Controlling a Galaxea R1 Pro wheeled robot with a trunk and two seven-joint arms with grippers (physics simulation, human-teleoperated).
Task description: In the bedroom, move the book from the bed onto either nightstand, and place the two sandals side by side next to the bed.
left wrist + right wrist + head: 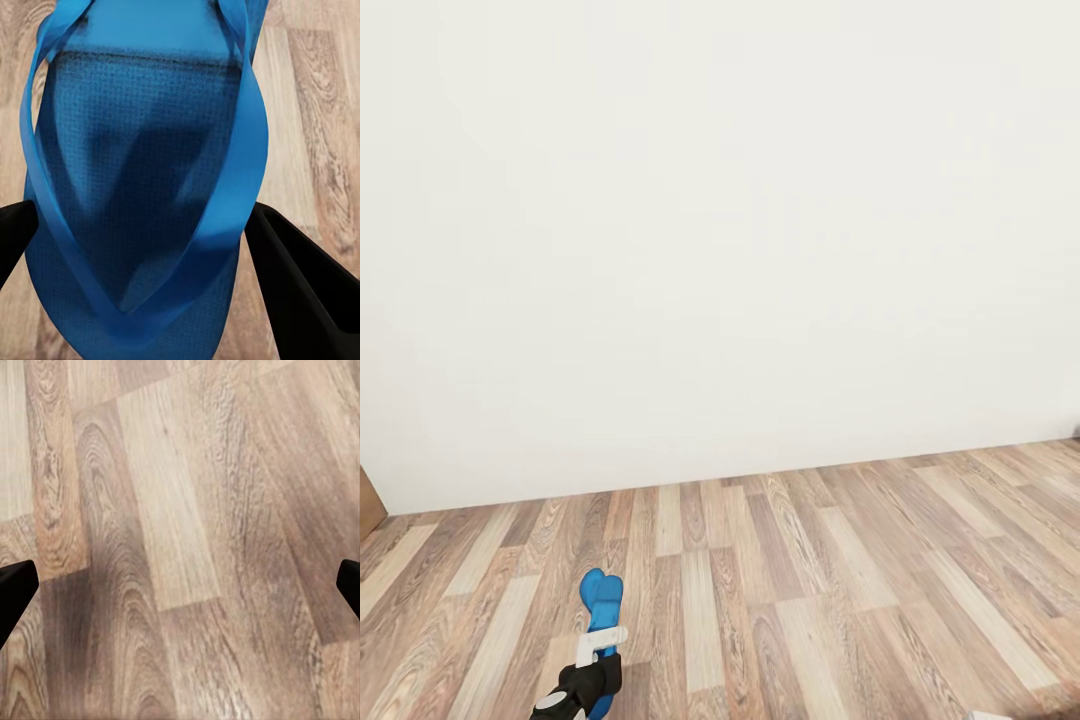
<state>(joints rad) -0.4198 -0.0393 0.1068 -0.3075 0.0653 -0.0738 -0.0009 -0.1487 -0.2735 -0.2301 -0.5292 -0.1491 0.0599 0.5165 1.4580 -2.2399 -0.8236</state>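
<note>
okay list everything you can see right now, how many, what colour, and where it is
sandals: two, overlapping, bright blue with blue straps, one held in the left gripper above the floor, low in the head view
wall: one, white, ahead of the robot
floor: one, grey-brown wood planks, running up to the wall
brown wooden object: one, only a sliver at the far left by the wall, cannot tell what it is
left gripper: one, black fingers either side of one sandal
right gripper: one, black fingertips spread wide apart, nothing between them, over bare floor
</note>
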